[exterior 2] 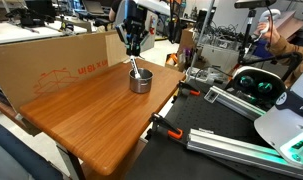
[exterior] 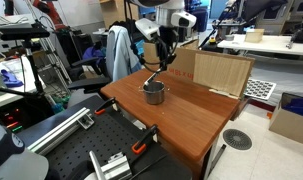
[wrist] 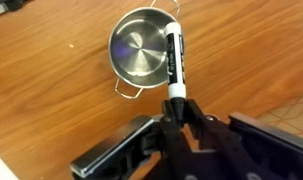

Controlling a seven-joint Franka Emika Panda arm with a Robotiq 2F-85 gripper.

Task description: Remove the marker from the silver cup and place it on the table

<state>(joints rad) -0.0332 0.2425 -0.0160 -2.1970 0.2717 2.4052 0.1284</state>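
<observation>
One marker (tilted) over cup rim

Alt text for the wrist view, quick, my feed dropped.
Seen from above, the gripper pinches the near end of the marker, which leans across the rim of the silver cup on the table.
</observation>
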